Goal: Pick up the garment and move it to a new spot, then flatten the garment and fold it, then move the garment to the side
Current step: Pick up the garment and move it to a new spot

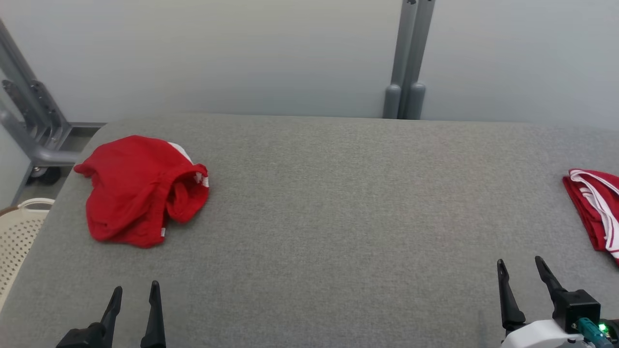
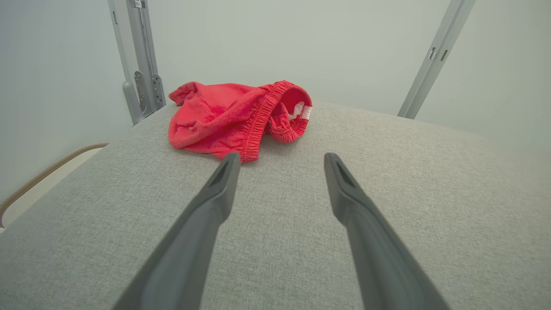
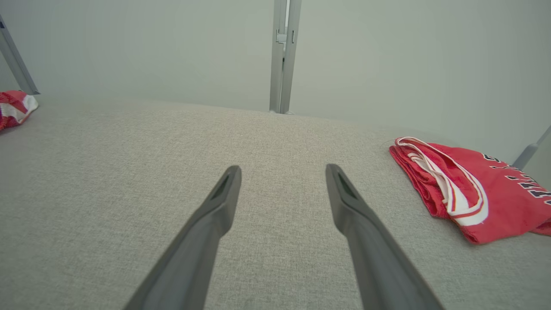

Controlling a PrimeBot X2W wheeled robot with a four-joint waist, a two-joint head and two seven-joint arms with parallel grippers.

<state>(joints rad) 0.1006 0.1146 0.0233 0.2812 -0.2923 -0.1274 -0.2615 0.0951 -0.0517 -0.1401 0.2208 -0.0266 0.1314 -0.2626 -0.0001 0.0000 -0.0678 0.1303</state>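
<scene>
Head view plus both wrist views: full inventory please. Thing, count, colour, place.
crumpled red fabric garment with elastic waistband: one, red with white trim, table's far left
folded red fabric garment with white stripes: one, red, white, dark lettering, table's right edge
grey fabric-covered table: one, grey, across the middle
perforated plastic basket: one, cream, beside table's left edge, lower
upright metal posts: a pair, grey, behind the table's far edge
wheeled metal frame: one, grey, far left
left gripper: one, dark, lower left, jaws open, empty
right gripper: one, dark, lower right, jaws open, empty
</scene>
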